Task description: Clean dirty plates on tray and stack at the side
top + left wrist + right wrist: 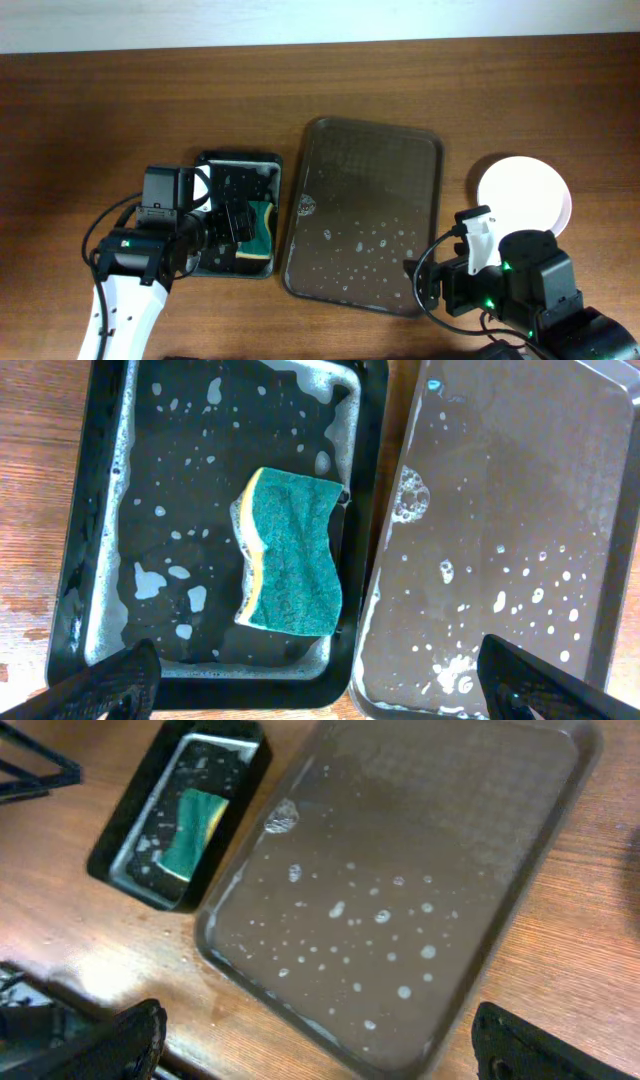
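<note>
The large dark brown tray [400, 150] lies mid-table, wet with foam spots and holding no plates; it also shows in the left wrist view [520, 510] and the right wrist view [430, 850]. A white plate [524, 193] lies on the table right of the tray; whether others lie under it I cannot tell. My left gripper [320, 685] is open and empty above the small black tray [360, 510], which holds a green-yellow sponge [292, 550]. My right gripper [320, 1040] is open and empty above the brown tray's near right corner.
The small black tray [205, 265] with soapy water sits just left of the brown tray, nearly touching it; it shows in the right wrist view [130, 830] with the sponge [195, 830]. The left arm [130, 290] and right arm [530, 290] reach in from the front edge.
</note>
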Controlling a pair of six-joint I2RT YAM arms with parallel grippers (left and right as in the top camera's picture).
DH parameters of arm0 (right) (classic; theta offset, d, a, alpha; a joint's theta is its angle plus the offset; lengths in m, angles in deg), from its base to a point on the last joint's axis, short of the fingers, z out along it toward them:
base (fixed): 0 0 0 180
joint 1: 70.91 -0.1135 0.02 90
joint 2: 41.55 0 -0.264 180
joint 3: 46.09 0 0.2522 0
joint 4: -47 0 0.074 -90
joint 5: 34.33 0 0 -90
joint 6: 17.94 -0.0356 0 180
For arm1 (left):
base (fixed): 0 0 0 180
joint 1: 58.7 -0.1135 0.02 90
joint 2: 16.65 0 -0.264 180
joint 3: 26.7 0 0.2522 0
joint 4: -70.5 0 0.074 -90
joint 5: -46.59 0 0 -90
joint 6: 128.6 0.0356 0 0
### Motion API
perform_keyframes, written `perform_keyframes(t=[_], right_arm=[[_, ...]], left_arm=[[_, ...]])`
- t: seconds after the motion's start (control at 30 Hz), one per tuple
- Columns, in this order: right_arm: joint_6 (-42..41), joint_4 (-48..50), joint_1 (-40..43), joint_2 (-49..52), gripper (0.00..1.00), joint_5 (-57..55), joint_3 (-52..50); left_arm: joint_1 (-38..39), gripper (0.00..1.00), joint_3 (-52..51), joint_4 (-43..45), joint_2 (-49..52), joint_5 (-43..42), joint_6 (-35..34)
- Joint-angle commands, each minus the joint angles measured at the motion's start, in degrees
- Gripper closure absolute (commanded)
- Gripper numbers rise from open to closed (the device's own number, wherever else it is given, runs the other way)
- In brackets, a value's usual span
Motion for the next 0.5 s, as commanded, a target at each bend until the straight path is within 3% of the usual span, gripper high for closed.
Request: perform_keyframes(t=[0.0,0.1,0.17,0.3,0.47], right_arm=[[1.77,-0.20,-0.39,-1.25,0.01,-6.05,1.60],[3.72,5.38,1.53,-8.02,0.01,-16.15,0.07],[5.29,17.66,11.65,-18.64,0.01,-14.86,-11.32],[5.18,31.26,19.74,-33.48,0.01,-13.05,-30.95],[5.18,48.48,21.03,-37.24,0.01,-13.22,-45.29]], left_arm=[[-0.20,0.01,0.92,0.15,-0.20,-0.61,0.52],[-0.20,0.01,0.92,0.15,-0.20,-0.61,0.52],[-0.20,0.01,0.92,0.15,-0.20,-0.61,0.52],[-0.20,0.01,0.92,0.15,-0.20,-0.61,0.52],[-0.20,0.01,0.92,0.15,-0.20,-0.61,0.52]])
